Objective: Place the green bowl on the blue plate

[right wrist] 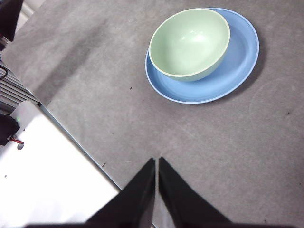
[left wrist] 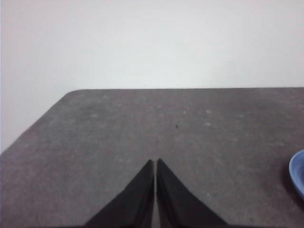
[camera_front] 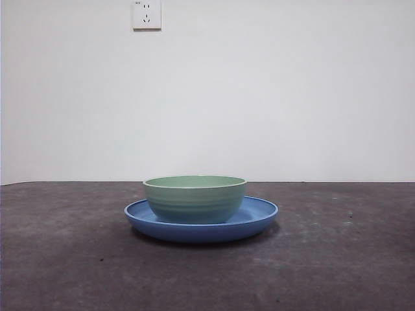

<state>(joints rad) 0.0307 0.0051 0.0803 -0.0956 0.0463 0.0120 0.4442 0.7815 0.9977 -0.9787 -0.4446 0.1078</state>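
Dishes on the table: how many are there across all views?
2. A pale mint-green round ridged bowl sits upright inside a wide, shallow, glossy blue round plate, off-centre toward one side of it. No other dish shows in any view.

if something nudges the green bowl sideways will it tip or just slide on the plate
Probably slide: the bowl looks low and wide, so tipping seems unlikely. The plate looks glossy, offering little grip, though its raised rim should stop the bowl. It already sits off-centre, toward one edge in the right wrist view.
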